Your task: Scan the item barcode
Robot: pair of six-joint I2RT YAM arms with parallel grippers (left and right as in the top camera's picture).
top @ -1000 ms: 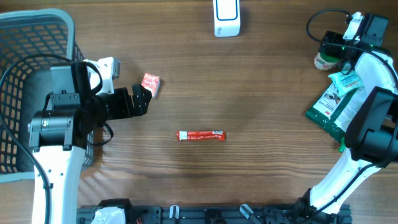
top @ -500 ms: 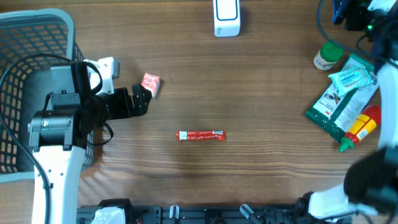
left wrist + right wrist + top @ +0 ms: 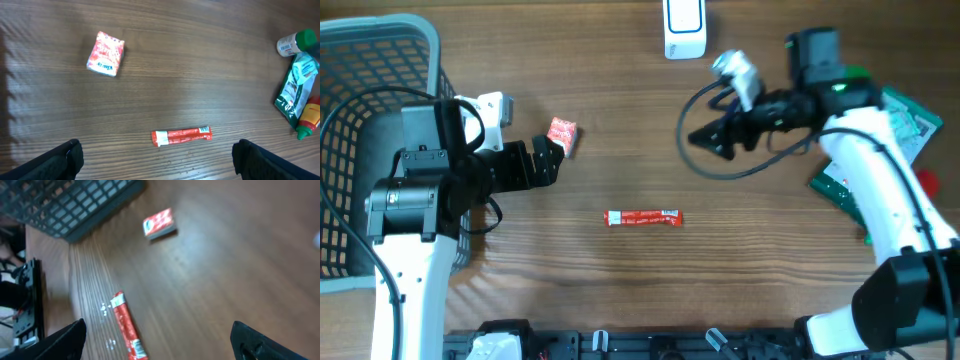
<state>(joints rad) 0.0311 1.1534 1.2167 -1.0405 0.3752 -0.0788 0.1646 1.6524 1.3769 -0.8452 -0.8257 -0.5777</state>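
- Red stick packet lies flat on the bare surface, about midway between the two arms and touching nothing. I take it for the item to scan.
- Nothing is held now, so I judge the step in hand to be the approach for the next grasp.
- My right end effector hangs above the surface, up and to the right of the packet and well apart from it. Its fingers are spread wide with nothing between them.
- My left end effector is spread just as wide and is also empty. It sits just beside the small red pack, near the basket.
- Next I would bring the right arm down over the packet, turn the wrist so the fingers straddle its narrow width, then close.
- The packet is thin and lies flush, so the fingertips would need to reach almost to the wood.
- After that comes carrying it to the white scanner at the far edge, barcode towards it. The upward face carries the barcode.
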